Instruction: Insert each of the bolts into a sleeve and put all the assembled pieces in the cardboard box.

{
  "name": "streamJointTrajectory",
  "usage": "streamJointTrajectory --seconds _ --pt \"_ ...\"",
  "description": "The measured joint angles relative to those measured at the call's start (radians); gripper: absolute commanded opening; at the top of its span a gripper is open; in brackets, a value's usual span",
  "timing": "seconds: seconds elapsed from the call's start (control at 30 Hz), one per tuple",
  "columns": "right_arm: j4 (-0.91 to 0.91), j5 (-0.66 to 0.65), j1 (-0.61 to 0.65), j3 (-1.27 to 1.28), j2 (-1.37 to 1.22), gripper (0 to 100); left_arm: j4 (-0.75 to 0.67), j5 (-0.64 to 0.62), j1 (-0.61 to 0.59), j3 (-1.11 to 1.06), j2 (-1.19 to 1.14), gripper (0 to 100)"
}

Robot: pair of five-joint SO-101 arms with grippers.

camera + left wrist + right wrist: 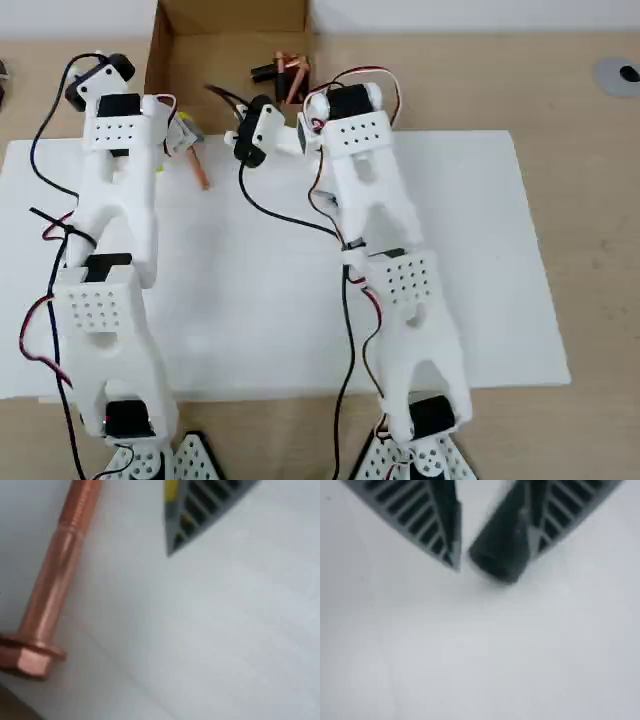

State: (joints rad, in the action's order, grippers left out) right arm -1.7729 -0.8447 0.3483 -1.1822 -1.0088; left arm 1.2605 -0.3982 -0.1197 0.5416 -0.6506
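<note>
Bolt [201, 171] on sheet [260, 300], before cardboard box [157, 55]

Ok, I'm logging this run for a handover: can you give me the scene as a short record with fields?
left pincer: open, over the sheet, beside the bolt, not holding it
bolt: copper, lying flat on the sheet, no sleeve on it
right pincer: open around a black sleeve, over the sheet
box: cardboard, at the sheet's far edge, open on top
pieces: copper and black, lying in the box
</note>
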Motion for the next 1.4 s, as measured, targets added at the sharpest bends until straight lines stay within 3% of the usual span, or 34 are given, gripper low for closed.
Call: streamJointTrajectory --seconds 0.3,0.53,0.8,1.4 --pt "0.0 0.0 0.0 0.0 0.0 10.4 -0.002 0.037 0.0 -0.002 -0.04 29" --pt "0.0 0.114 -0.071 -0.006 0.0 10.5 -0.002 0.181 0.006 0.011 -0.061 29" --pt "0.0 0.186 -0.138 -0.028 0.02 10.5 -0.003 0.439 0.034 0.041 -0.061 29" --pt "0.0 0.218 -0.14 -0.028 0.021 10.5 -0.098 0.405 0.046 0.17 -0.176 29"
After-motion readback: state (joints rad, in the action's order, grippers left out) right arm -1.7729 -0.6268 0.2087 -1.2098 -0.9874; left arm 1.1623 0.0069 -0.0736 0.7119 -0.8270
